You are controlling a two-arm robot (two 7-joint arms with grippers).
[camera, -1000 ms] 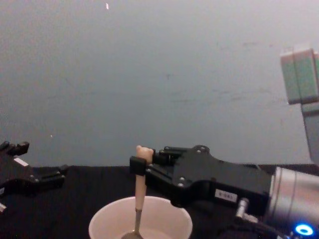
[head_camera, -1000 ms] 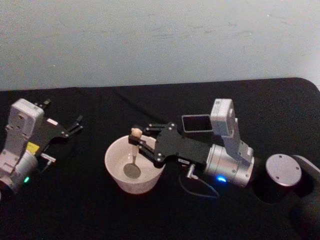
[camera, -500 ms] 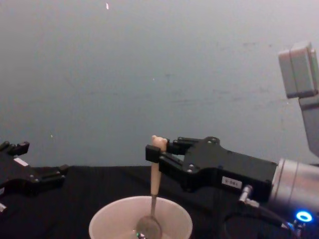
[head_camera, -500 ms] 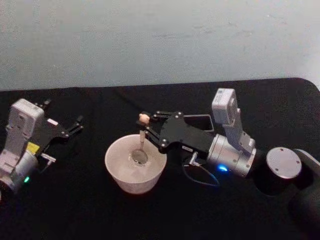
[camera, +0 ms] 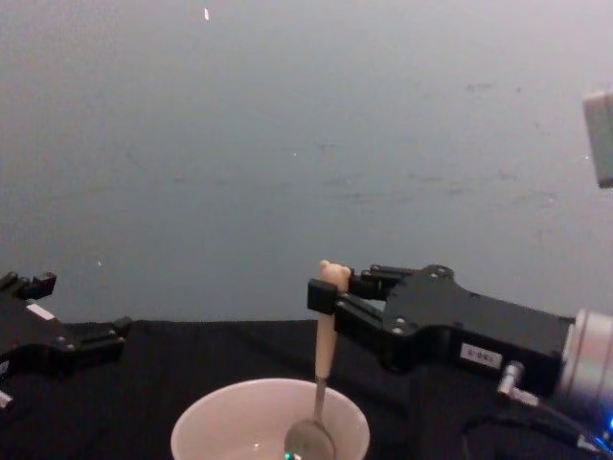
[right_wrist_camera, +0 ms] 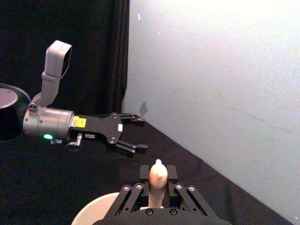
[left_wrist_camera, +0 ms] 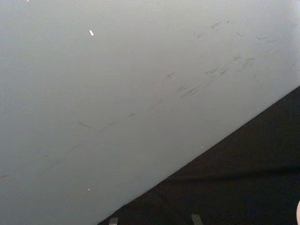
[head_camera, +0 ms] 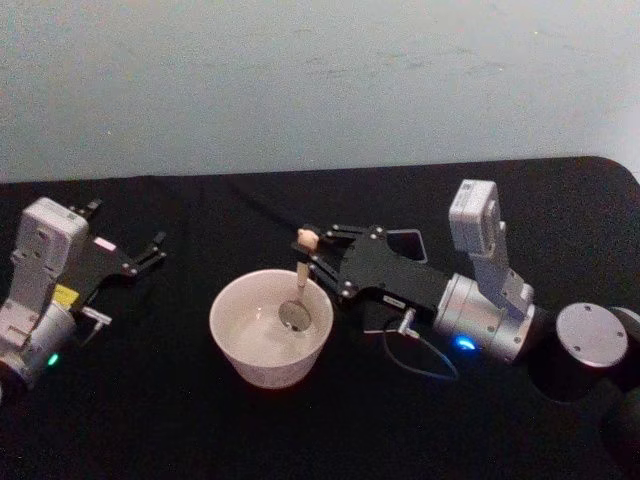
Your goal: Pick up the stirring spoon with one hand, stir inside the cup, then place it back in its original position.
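One-handed, clenches the stirring spoon [head_camera: 299,286] nearly upright in the right gripper [head_camera: 309,250], bowl inside the cup [head_camera: 262,364]; rests the left gripper [head_camera: 152,252] splayed, far left.

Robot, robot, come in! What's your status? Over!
Right gripper shut on spoon, its bowl down inside cup. Left gripper open, parked far left. Nothing in the way.

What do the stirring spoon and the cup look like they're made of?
The stirring spoon: its round bowl looks like polished metal, shiny and reflective. Its handle is matte beige, perhaps wood or plastic; the look leaves that open.
The cup: smooth, even cream-white with a thin rim, probably ceramic or plastic; I cannot tell which.
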